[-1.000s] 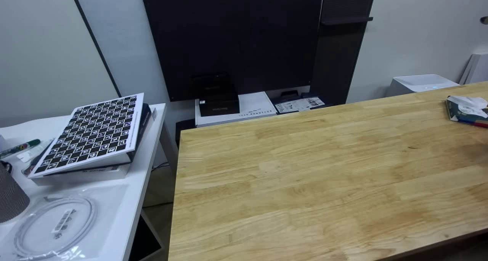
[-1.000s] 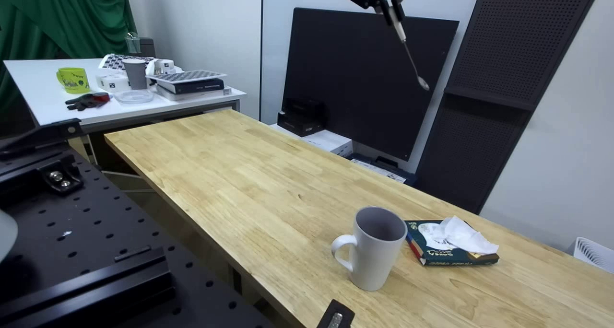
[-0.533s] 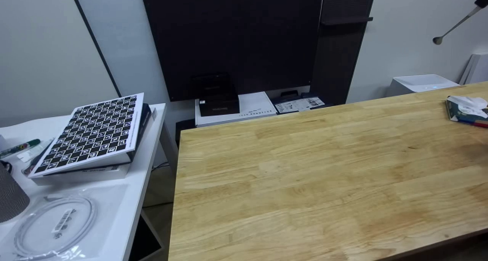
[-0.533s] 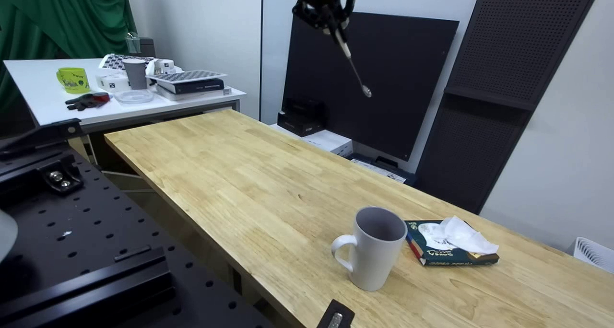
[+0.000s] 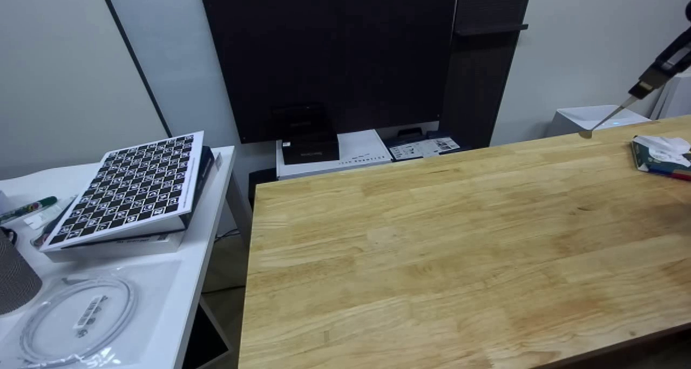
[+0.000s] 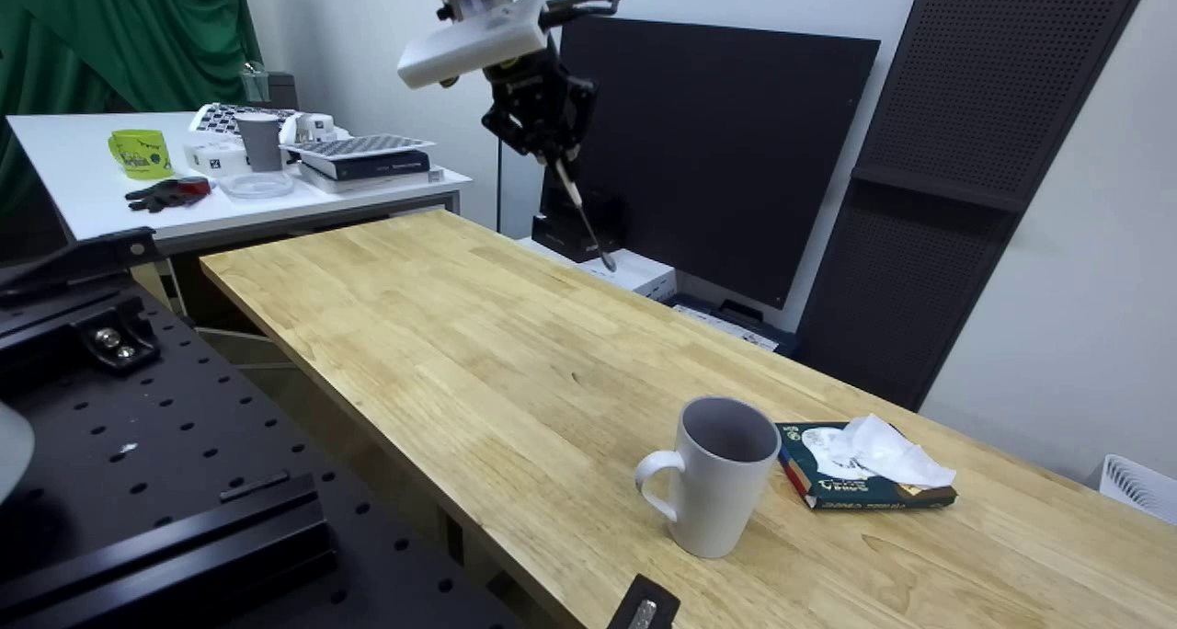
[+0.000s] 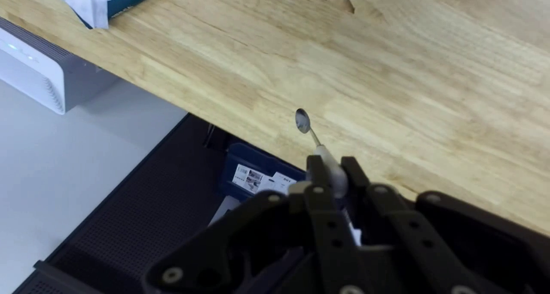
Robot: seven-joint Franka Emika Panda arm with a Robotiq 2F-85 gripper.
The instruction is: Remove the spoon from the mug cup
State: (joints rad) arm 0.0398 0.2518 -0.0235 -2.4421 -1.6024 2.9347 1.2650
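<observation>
Currently, the spoon (image 7: 327, 158) is being held in mid-air by the gripper (image 7: 334, 161), its pale handle being pinched between the two dark fingers (image 7: 316, 171). In both exterior views it is being held at a slant, bowl lowest. In the wrist view the bowl is being seen against the table (image 7: 429, 92), near an edge. Well apart, the mug (image 6: 722, 491) is being supported upright on the same table, its handle being turned toward the black bench (image 6: 165, 454). Just beside the mug, a green box (image 6: 851, 497) is being topped by a tissue (image 6: 894, 456); whether the two are touching, mug and box, is being hidden by the mug. Farther off, a lime cup (image 6: 142, 155) and a checkered board (image 5: 132, 188) are being borne by a white table (image 6: 74, 151).
</observation>
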